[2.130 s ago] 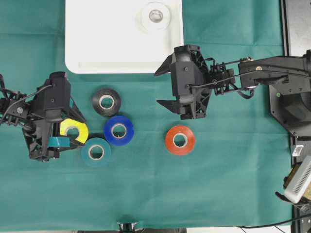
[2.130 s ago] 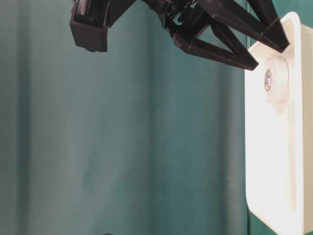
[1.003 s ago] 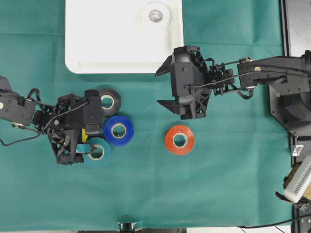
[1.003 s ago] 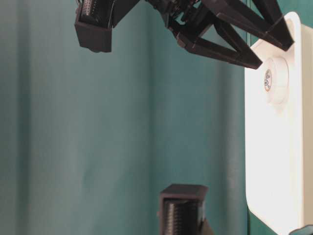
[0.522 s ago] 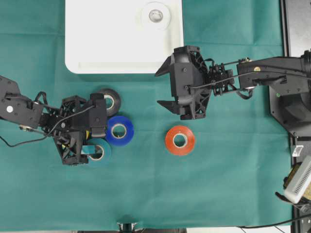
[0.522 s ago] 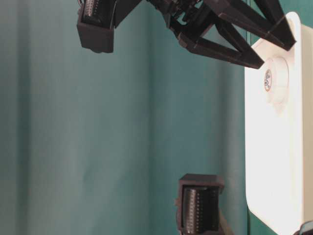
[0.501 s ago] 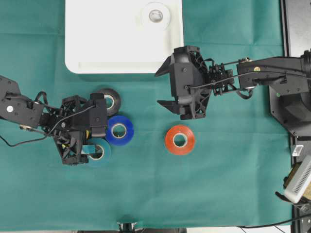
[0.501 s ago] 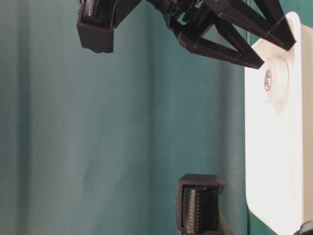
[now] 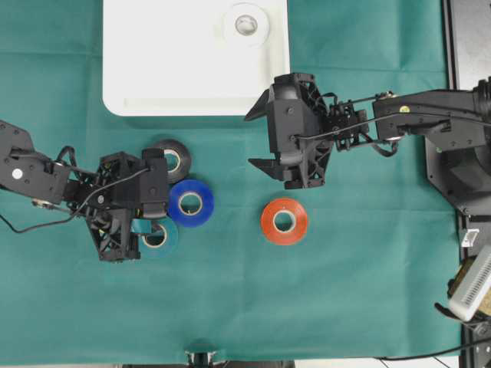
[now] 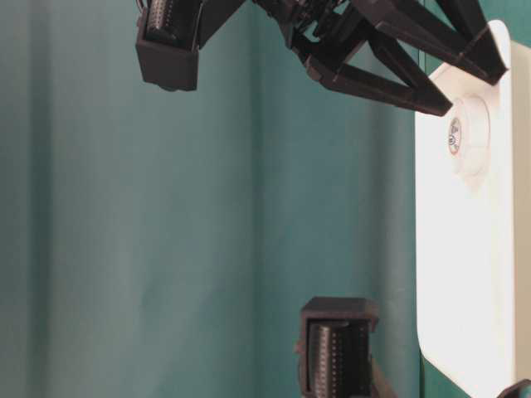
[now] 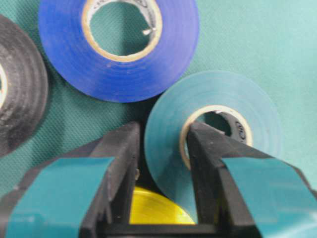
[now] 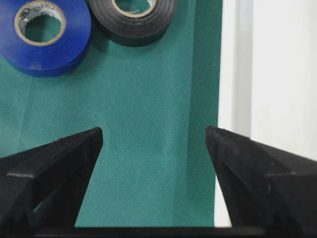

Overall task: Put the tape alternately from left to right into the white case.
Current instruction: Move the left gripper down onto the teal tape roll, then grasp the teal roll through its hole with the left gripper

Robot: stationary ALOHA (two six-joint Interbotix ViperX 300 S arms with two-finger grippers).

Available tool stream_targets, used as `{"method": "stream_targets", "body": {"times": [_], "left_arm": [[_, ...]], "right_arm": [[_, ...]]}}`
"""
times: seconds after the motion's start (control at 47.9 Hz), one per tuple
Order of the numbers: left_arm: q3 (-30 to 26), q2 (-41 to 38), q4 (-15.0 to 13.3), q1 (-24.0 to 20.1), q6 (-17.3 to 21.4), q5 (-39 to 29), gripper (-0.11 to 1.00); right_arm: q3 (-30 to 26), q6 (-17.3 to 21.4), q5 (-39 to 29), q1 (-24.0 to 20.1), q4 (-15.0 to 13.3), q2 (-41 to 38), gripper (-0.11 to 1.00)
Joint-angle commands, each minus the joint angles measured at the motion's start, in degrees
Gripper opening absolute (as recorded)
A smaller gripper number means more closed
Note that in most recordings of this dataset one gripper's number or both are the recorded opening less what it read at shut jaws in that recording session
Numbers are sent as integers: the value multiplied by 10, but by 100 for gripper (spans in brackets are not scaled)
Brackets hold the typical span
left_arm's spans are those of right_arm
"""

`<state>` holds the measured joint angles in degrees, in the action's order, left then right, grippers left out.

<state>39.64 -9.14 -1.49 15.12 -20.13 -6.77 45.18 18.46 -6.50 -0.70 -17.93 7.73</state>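
My left gripper (image 9: 152, 225) is low over the cluster of rolls and shut on the teal tape (image 11: 237, 106), one finger inside its pale core and the other against its outer wall. The yellow tape (image 11: 156, 208) shows only as a sliver between the fingers. The blue tape (image 9: 190, 203) and black tape (image 9: 173, 159) lie right beside the gripper. The red-orange tape (image 9: 284, 221) lies alone on the cloth. A white tape (image 9: 246, 25) rests in the white case (image 9: 176, 69) at its right end. My right gripper (image 9: 257, 138) hovers open and empty just below the case's right corner.
A green cloth (image 9: 345, 291) covers the table. The right arm's base and grey equipment stand along the right edge (image 9: 460, 176). In the table-level view the right gripper's fingers (image 10: 390, 66) hang beside the case rim (image 10: 427, 274).
The left gripper has closed on the teal roll's wall. The blue roll was nudged slightly right. The right arm has held still.
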Motion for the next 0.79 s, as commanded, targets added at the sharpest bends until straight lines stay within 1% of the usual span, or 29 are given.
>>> {"method": "stream_targets", "body": {"times": [0.0,0.376,0.627,0.773], "left_arm": [[-3,8,0,6,-1,-11,26],[-8,20,0,17,-1,-11,26],[-17,65,1,40,-1,-15,26],[-18,93,0,41,-1,-15,26]], "right_arm": [[-5,0,4,-2,0,4,84],[-6,-1,5,-2,-1,4,84],[-5,0,5,-2,0,4,84],[-5,-1,5,-2,0,4,84]]}}
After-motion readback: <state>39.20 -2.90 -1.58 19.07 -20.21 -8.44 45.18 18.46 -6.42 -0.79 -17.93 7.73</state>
